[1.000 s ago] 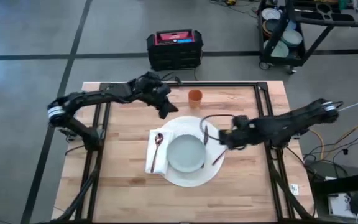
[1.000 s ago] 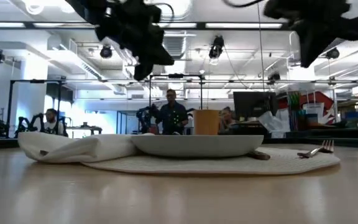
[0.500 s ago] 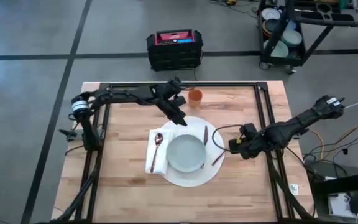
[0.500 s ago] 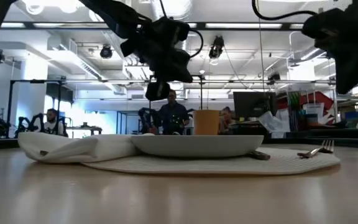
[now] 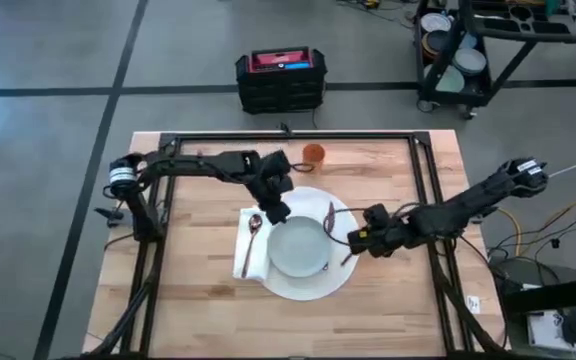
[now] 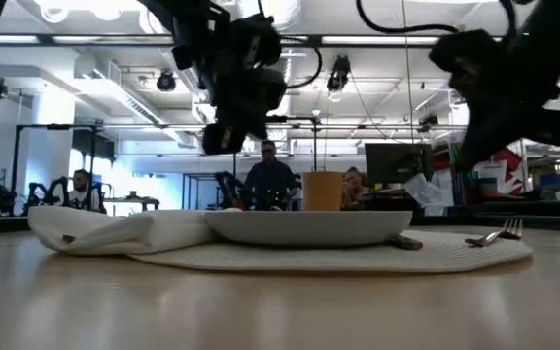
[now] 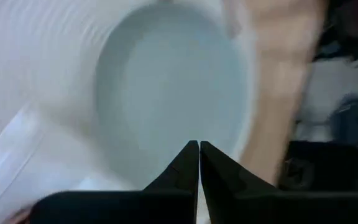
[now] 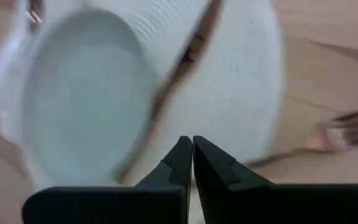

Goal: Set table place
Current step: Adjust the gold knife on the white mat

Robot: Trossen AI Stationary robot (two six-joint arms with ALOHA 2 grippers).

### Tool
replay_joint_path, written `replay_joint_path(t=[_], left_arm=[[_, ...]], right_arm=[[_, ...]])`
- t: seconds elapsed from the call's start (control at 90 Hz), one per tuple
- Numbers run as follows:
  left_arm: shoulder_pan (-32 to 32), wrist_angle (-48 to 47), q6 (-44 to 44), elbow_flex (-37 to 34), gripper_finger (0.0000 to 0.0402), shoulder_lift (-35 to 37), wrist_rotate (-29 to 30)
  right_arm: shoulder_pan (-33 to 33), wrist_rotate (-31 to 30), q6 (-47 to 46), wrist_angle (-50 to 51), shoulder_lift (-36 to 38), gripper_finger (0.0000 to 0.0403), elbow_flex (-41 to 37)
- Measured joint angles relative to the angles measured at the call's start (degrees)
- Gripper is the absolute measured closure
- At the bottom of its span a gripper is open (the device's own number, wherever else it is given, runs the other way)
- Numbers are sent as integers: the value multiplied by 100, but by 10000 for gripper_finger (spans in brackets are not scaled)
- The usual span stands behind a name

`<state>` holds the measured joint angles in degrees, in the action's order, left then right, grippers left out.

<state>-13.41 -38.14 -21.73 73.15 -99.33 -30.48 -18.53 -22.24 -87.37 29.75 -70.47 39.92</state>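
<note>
The table [image 5: 198, 300] bears the round white mat, the place [image 5: 308, 287]. On the mat sits a pale grey-green plate [image 5: 298, 247]. A folded white napkin [image 5: 251, 262] with a spoon [image 5: 255, 228] lies over the mat's left rim. A knife [image 5: 330, 215] and a fork [image 6: 499, 233] lie on the mat to the right of the plate. My left gripper [image 5: 276, 208] hangs shut above the mat's far-left rim, close to the spoon's bowl. My right gripper [image 5: 361, 241] hangs shut above the mat's right rim by the fork. Both wrist views show the plate [image 7: 173, 93] [image 8: 86, 93] beyond shut fingertips.
An orange cup [image 5: 314, 153] stands on the table beyond the mat, near the far edge. The black frame rail [image 5: 423, 180] runs around the working area. Bare wood lies on the near side and at the left [image 5: 188, 220]. People and equipment show in the room beyond the table.
My left gripper has come from beside the orange cup toward the near edge and now hangs over the mat's far-left rim. My right gripper drew back toward the right edge, then returned to the mat's right rim. Nothing on the table has moved.
</note>
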Motion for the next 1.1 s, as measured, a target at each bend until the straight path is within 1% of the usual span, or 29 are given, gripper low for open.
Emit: replay_joint_path(t=[0.067, 0.178, 0.333, 0.4, 0.533, 0.578, 0.689, 0.767, 0.833, 0.933, 0.989, 1.1], left_arm=[[20, -199, 427, -139, 402, 17, 212], [3, -402, 790, -469, 402, 149, 258], [14, -380, 1417, -1053, 402, 636, 256], [10, -350, 1598, -1333, 402, 904, 256], [-37, 123, 1675, -1828, 402, 1470, 288], [-55, 320, 1675, -1953, 402, 1642, 302], [-97, 722, 1677, -2153, 402, 2057, 314], [-110, 929, 1728, -2162, 402, 2251, 431], [-133, 927, 1854, -2174, 402, 2428, 676], [-141, 1077, 1983, -2125, 402, 2609, 915], [-148, 1140, 1996, -2138, 402, 2679, 1013], [-153, 1641, 2002, -2129, 402, 2740, 1389]], right_arm=[[220, -8, 83, -281, -141, 403, 61], [559, -10, 114, -594, -408, 403, 234], [991, 42, 44, -592, -905, 403, 561], [1161, 169, 42, -642, -1166, 403, 763], [1390, 314, 60, -564, -1652, 403, 1100], [1445, 368, 175, -550, -1791, 403, 1253], [1582, 718, 763, -55, -2151, 396, 1708], [1649, 811, 1148, 530, -2392, 376, 2004], [1722, 832, 1475, 770, -2548, 348, 2275], [1874, 827, 2111, 1162, -2677, 295, 2616], [1950, 828, 2444, 1131, -2761, 264, 2817], [2118, 829, 2558, 1390, -2783, 205, 3090]])
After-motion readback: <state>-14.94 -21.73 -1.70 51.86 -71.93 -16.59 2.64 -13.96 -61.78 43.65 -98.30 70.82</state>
